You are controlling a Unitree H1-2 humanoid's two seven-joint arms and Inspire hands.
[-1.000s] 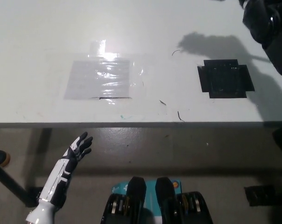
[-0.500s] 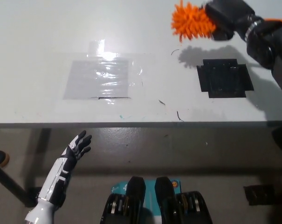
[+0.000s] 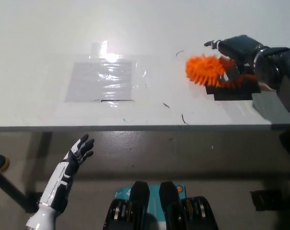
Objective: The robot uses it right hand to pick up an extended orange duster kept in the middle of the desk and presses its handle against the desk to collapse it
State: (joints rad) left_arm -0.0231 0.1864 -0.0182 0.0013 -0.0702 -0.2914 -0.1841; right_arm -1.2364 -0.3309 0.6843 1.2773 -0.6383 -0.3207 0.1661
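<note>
**A:** What did the head view show on the desk?

**B:** A pale, smooth desk point(image 3: 39, 57) filled the upper half, its front edge running straight across the middle of the picture. The black right hand point(image 3: 238, 52) came in from the right edge, low over the desk's right side. Its fingers were opening around the duster point(image 3: 207, 69), the spiky orange head sticking out to the picture's left of the hand.

**A:** What did the duster look like?

**B:** A rounded clump of soft, bright orange bristles, fanned like short spikes. A little more orange showed below the hand, curving over a black patch point(image 3: 236, 88). The handle was hidden by the hand, so I could not tell how far it was extended, nor whether the head touched the desk.

**A:** And that patch?

**B:** Flat, matte black, roughly square with notched corners, lying on the desk under the hand and duster. Well to its left lay a clear plastic sheet point(image 3: 102, 80), rectangular, glossy and wrinkled, catching a bright glare near its top edge.

**A:** Where was the other hand?

**B:** The white left hand point(image 3: 78, 151) rested at the lower left, below the desk edge and over the dull brown floor point(image 3: 183, 153). Its fingers were spread apart and it held nothing.
</note>
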